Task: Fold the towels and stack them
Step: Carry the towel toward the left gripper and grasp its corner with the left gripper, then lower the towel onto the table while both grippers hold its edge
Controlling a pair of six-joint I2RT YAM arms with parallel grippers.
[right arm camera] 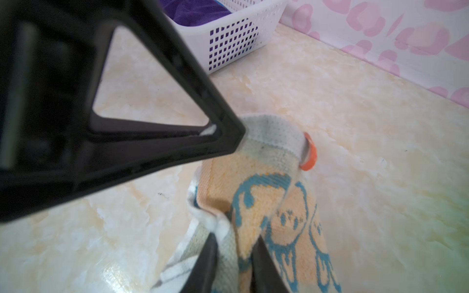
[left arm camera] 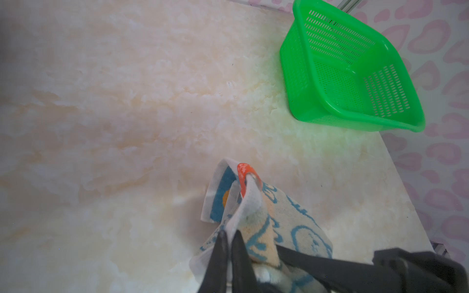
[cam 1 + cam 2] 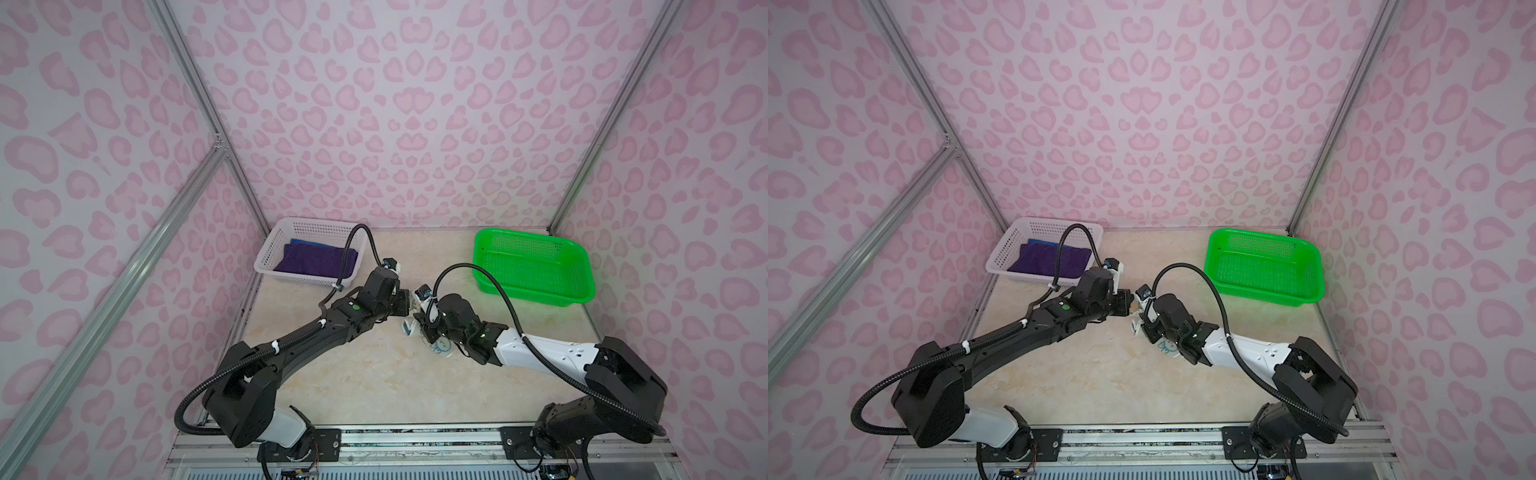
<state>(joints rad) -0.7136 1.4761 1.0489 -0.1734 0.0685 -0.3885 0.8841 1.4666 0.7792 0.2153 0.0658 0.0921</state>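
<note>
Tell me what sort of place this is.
Probably a robot test cell, not a home: left arm and right arm mounted on a metal rail, a marble-look tabletop boxed in by aluminium framing and pink-patterned wall panels.

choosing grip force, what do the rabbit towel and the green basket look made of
The towel looks like soft terry cloth, probably cotton, with a matte finish: fuzzy pile, a flat woven border and limp folds. The green basket looks like stiff moulded plastic, fairly glossy: a shiny rim and slotted walls.
</note>
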